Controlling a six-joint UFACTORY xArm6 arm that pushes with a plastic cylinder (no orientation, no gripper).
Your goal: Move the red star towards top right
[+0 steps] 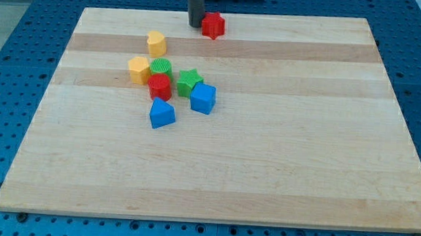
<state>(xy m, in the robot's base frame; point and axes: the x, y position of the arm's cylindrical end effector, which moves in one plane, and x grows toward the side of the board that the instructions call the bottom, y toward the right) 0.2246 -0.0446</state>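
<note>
Writing: none legible anywhere.
Yellow blocks: hexagon-like one (138,69) leftmost; heart-like one (156,43) above it.
Cluster: green block (161,67), red block (160,86), green star (189,81), two blue blocks (162,113) (203,98), packed close.
My tip (195,24): touching the red star's left side.
Red star (213,25): near the board's (303,153) top edge, around centre.
Open room: bare wood across the view's right.
Claw: none fitted, only a rod.

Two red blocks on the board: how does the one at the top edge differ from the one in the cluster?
The red star sits alone near the view's top edge; the red block is packed among other blocks, its shape unclear. My tip is right beside the red star on the view's left, far from the red block. The red star shows points; the red block looks rounder. Both are red and similar in size.
</note>
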